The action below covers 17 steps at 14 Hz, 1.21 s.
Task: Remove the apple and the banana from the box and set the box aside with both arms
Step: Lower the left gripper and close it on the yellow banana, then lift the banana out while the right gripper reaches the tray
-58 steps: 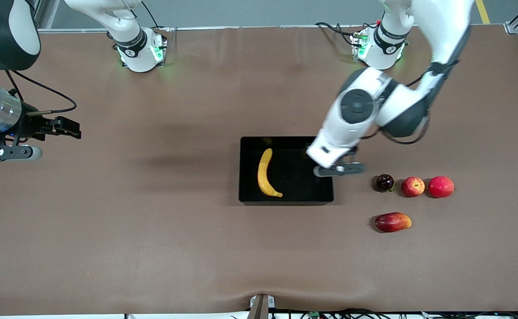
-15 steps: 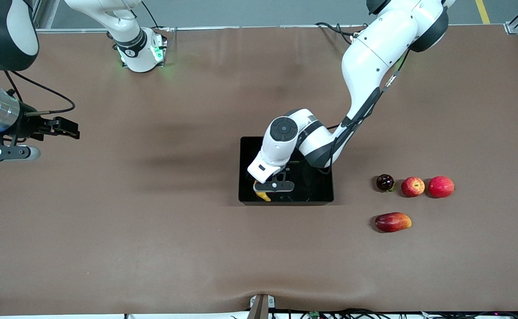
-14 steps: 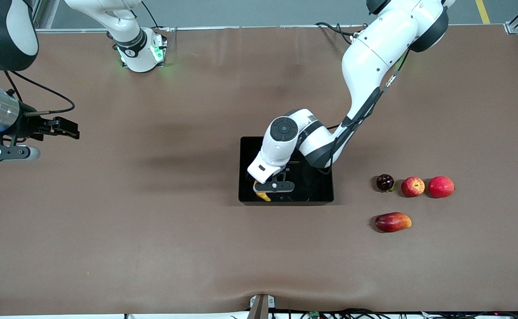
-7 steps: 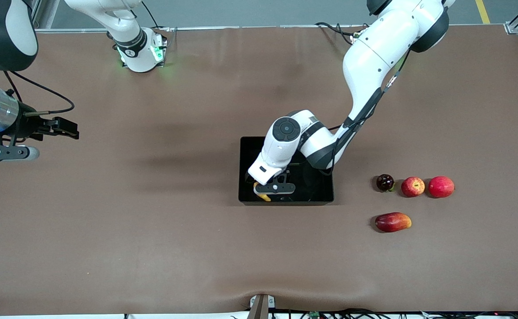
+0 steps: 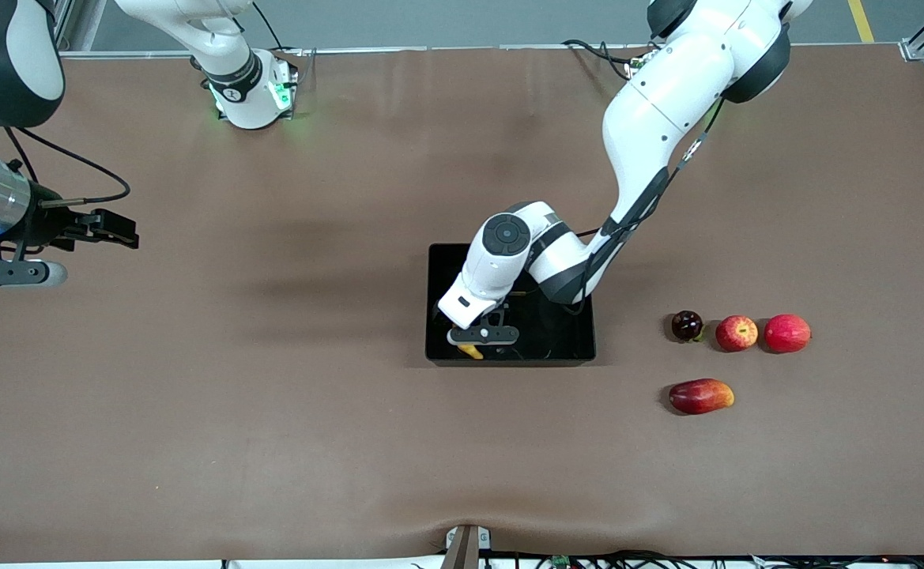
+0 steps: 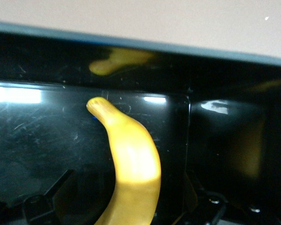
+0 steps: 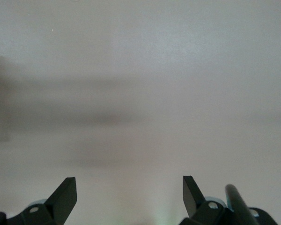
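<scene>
The black box (image 5: 509,362) sits mid-table with the yellow banana (image 6: 131,164) lying in it; only the banana's tip (image 5: 469,351) shows under the left arm in the front view. My left gripper (image 5: 483,335) is low inside the box, open, with a finger on each side of the banana's middle (image 6: 131,199). A red apple with yellowish patches (image 5: 737,333) rests on the table toward the left arm's end. My right gripper (image 5: 118,229) waits open above bare table at the right arm's end, and nothing lies between its fingers (image 7: 129,187).
Beside the apple lie a dark round fruit (image 5: 687,325) and a red round fruit (image 5: 787,333). An elongated red fruit (image 5: 701,396) lies nearer to the front camera. The box's glossy walls (image 6: 131,61) mirror the banana.
The left gripper came from the box's end nearest the fruits to over the banana; in the last second it only shifted slightly. The right arm has hardly moved.
</scene>
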Available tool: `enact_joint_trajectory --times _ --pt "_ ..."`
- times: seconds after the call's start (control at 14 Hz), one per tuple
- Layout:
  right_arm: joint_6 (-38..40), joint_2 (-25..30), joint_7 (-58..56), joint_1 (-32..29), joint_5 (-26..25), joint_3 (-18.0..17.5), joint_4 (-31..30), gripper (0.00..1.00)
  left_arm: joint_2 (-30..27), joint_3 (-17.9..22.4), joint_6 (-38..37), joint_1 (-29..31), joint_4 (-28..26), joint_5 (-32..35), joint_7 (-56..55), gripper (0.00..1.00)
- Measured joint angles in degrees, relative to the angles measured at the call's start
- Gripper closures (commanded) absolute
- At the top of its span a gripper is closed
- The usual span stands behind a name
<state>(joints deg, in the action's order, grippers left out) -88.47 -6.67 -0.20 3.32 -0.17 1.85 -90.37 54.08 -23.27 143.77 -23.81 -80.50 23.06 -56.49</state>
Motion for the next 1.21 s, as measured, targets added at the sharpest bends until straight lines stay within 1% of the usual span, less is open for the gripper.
enact_joint_trajectory --times 0.07,0.14,0.21,0.28,0.36,0.64,0.78,1.07,1.21 --pt "0.0 0.0 0.0 0.0 0.0 0.0 0.0 0.0 0.4 0.3 0.5 -0.4 0.0 0.0 0.0 0.18" --pt "0.0 0.0 0.0 0.0 0.0 0.0 0.0 0.0 0.7 1.0 1.1 -1.1 0.0 0.0 0.0 0.41" --pt "0.0 0.0 0.0 0.0 0.0 0.0 0.0 0.0 1.1 1.9 1.6 -2.0 0.1 0.0 0.0 0.68" --pt "0.0 0.0 0.0 0.0 0.0 0.0 0.0 0.0 1.3 2.8 1.8 -2.8 0.2 0.0 0.0 0.91" --pt "0.0 0.0 0.0 0.0 0.0 0.0 0.0 0.0 1.3 3.2 2.0 -3.2 0.3 0.0 0.0 1.0" --pt "0.0 0.0 0.0 0.0 0.0 0.0 0.0 0.0 0.8 3.4 1.7 -3.2 1.8 0.1 0.3 1.0" --pt "0.0 0.0 0.0 0.0 0.0 0.0 0.0 0.0 -0.8 3.4 -2.8 -2.9 2.3 0.1 0.9 1.0" --pt "-0.2 0.0 0.0 0.2 0.3 -0.4 0.0 0.0 -6.6 3.2 -13.2 -2.1 2.6 0.1 1.7 1.0" --pt "-0.5 0.0 0.0 0.8 1.9 -0.6 0.2 0.0 -9.9 3.1 -16.8 -1.5 2.6 0.1 2.6 1.0"
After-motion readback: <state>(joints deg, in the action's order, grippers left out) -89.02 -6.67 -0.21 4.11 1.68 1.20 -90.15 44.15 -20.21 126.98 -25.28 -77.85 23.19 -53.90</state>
